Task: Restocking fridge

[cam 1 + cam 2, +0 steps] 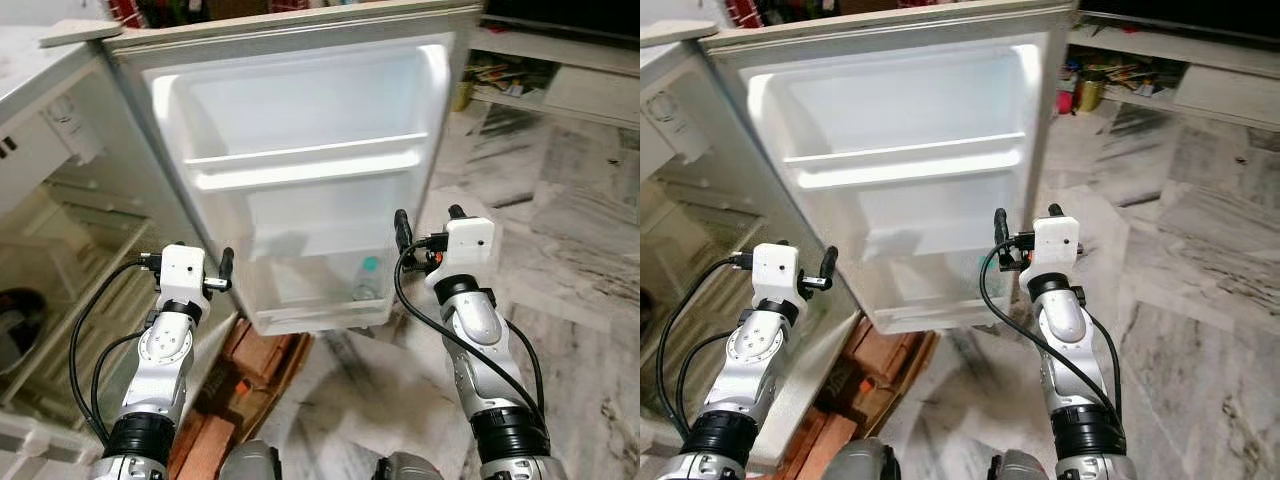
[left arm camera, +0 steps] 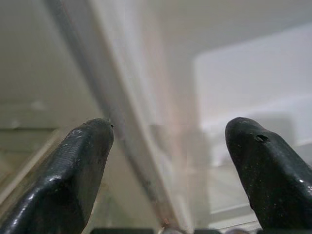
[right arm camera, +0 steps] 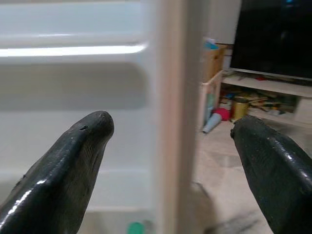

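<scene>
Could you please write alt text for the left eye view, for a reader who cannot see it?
An open fridge door faces the robot, its white shelves bare except for a bottle with a green cap in the bottom rack. The left claw and right claw, both open, are raised at the door's lower edges, above a marble floor.

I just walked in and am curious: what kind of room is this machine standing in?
Most likely a room in a lived-in home. An open fridge door holds a water bottle in its lowest shelf, the floor is marbled stone tile, and a low shelf unit with clutter stands behind.
</scene>
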{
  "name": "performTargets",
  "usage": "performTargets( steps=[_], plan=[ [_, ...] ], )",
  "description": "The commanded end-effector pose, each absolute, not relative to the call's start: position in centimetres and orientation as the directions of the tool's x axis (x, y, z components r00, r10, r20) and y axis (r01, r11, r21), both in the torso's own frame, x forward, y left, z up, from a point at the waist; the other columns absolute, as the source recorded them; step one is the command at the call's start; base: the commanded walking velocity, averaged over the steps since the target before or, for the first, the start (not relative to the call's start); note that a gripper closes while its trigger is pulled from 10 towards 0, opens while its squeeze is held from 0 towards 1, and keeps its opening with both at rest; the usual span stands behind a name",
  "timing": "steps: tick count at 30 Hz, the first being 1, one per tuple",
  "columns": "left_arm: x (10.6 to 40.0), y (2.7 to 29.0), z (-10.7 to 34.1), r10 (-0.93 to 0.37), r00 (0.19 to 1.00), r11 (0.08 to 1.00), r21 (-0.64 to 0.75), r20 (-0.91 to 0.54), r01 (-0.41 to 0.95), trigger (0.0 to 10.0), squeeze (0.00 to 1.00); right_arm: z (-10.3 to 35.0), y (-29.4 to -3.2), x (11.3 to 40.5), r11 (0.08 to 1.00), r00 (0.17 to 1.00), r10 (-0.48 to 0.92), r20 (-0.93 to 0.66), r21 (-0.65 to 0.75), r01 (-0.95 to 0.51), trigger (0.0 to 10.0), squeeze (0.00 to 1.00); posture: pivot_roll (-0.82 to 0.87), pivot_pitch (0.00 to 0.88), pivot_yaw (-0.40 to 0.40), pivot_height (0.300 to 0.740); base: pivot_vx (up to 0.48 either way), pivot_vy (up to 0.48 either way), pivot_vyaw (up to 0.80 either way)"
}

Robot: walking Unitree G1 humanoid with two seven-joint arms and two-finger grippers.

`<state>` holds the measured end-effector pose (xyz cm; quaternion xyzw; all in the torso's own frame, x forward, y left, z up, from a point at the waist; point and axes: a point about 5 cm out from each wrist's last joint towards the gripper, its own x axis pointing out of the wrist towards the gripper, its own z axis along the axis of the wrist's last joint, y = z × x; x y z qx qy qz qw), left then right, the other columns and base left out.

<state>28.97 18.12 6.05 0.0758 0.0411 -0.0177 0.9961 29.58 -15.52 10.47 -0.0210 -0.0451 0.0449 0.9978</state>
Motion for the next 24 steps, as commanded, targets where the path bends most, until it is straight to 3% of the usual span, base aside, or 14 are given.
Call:
performTargets(
  steps=[1, 9, 12, 19, 24],
  plan=[
    [29.0, 18.2, 6.0, -0.025, 0.996, 0.986, 0.165, -0.089, 0.039, 10.0, 0.00, 9.8, -15.2, 29.4, 0.994, 0.994, 0.101, 0.047, -0.044, -0.099, 10.0, 0.00, -0.03, 0.000, 0.061, 0.740, 0.000, -0.480, 0.00],
    [28.9, 18.3, 5.9, -0.019, 0.995, 0.984, 0.175, -0.097, 0.035, 10.0, 0.00, 10.4, -14.0, 29.4, 0.978, 0.975, 0.204, 0.088, -0.057, -0.200, 10.0, 0.00, -0.02, 0.000, 0.060, 0.740, 0.000, -0.468, 0.00],
    [28.9, 18.3, 5.9, -0.022, 0.995, 0.983, 0.177, -0.095, 0.039, 10.0, 0.00, 10.7, -13.6, 29.3, 0.968, 0.964, 0.246, 0.101, -0.078, -0.238, 10.0, 0.00, -0.02, 0.000, 0.060, 0.740, 0.000, -0.344, 0.74],
    [28.5, 19.5, 5.5, 0.024, 0.994, 0.988, 0.154, -0.111, -0.007, 10.0, 0.00, 10.6, -13.8, 29.4, 0.976, 0.971, 0.215, 0.102, -0.060, -0.210, 10.0, 0.00, -0.02, 0.000, 0.059, 0.740, 0.000, -0.406, 0.72],
    [27.3, 20.9, 5.5, 0.007, 0.993, 0.980, 0.200, -0.116, 0.016, 10.0, 0.00, 10.4, -15.2, 28.9, 0.996, 0.992, 0.091, 0.083, 0.001, -0.091, 10.0, 0.00, -0.02, 0.000, 0.061, 0.740, 0.000, -0.480, 0.00]
  ],
)
